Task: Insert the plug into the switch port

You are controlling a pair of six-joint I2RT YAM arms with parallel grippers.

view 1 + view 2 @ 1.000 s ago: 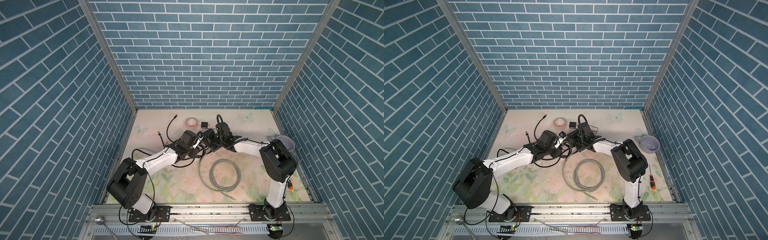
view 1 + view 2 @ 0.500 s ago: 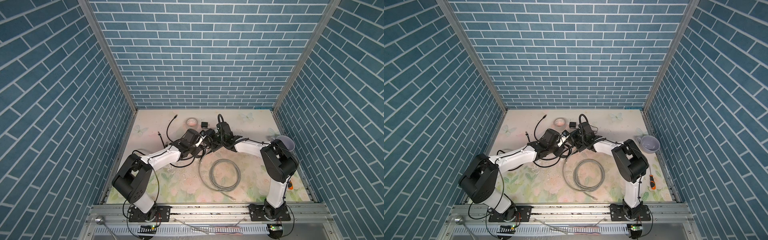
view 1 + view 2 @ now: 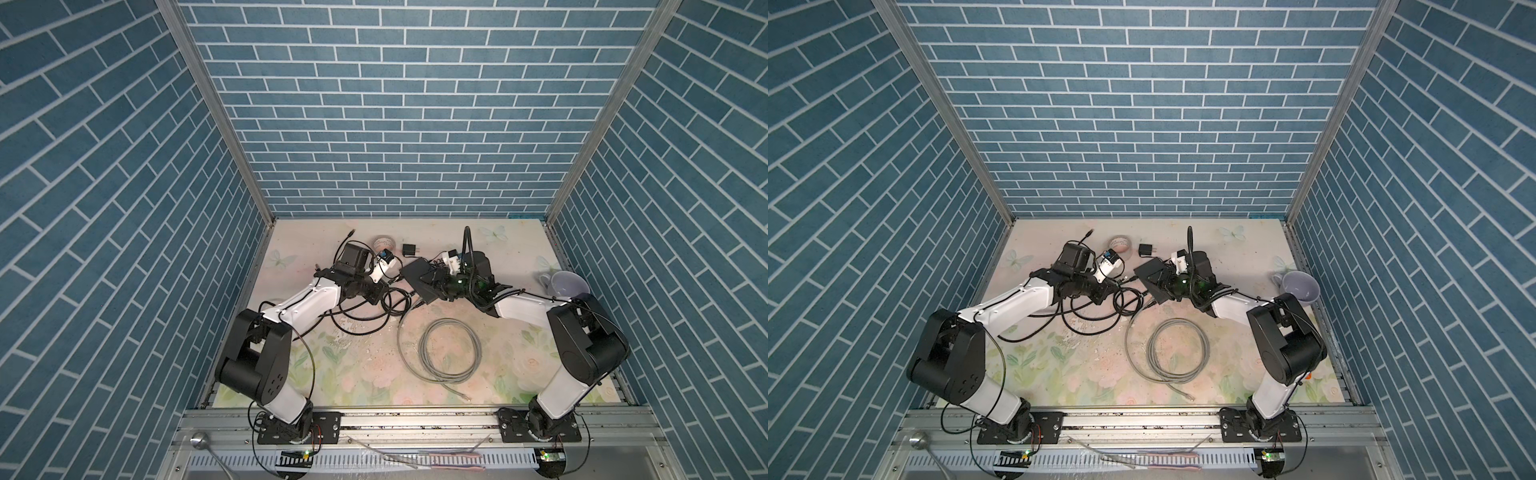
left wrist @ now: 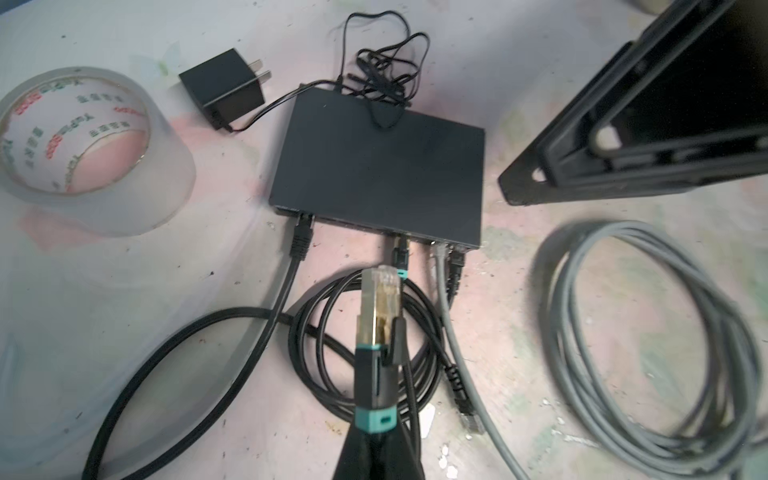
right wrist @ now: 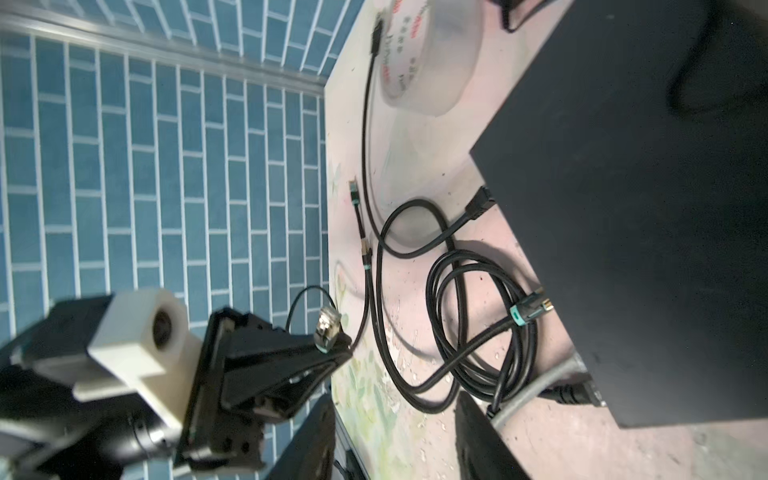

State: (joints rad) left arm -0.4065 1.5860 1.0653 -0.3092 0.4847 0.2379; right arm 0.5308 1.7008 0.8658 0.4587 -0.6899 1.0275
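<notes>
In the left wrist view the picture's edge cuts off the left gripper (image 4: 376, 436), leaving only dark fingertips (image 4: 361, 461) clamped on the gold-shelled plug with black boot and teal bands (image 4: 379, 316); the clear roll of packing tape (image 4: 162, 178) and the blurred coil of grey cable (image 4: 565, 299) run out of frame; the flat matte-black switch (image 4: 378, 166) shows its socket edge nearly edge-on, sockets too dark to tell apart; in the right wrist view the switch runs out of the frame, and the right gripper (image 5: 395, 415) shows only two blurred, parted fingers (image 5: 311, 444), cropped; in both top views the plug is too small to make out.
</notes>
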